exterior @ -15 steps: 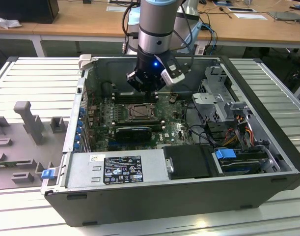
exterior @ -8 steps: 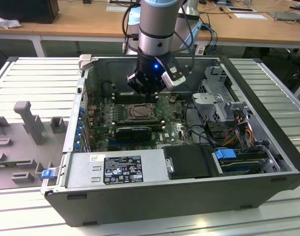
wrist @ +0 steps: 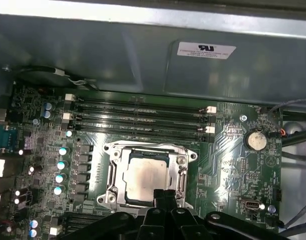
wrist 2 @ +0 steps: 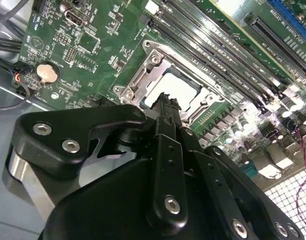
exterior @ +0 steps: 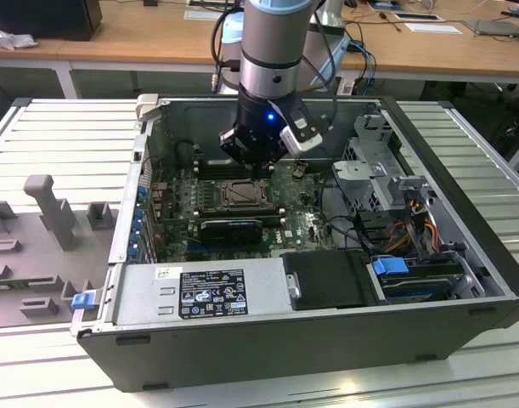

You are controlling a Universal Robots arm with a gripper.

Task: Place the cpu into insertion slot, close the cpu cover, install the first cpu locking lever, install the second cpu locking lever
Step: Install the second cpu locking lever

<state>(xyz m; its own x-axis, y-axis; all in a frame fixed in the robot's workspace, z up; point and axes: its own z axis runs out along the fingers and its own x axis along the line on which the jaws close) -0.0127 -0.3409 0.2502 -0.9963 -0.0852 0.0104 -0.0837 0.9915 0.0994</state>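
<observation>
The cpu (wrist: 142,176) was found seated in the insertion slot (wrist: 182,172), cover apparently down, with the tool (wrist: 164,194) closed, empty-handed, just above its edge.

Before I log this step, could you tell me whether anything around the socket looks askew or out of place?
Nothing stands out. The cpu lies flat and square in the insertion slot, with the cpu cover framing it evenly. The tool sits just over the chip's edge.

The cpu (wrist: 145,176) showed a pale silvery face inside the grey metal cpu cover (wrist: 182,165); the motherboard (wrist: 233,150) was green, the gripper (wrist: 164,194) black.
</observation>
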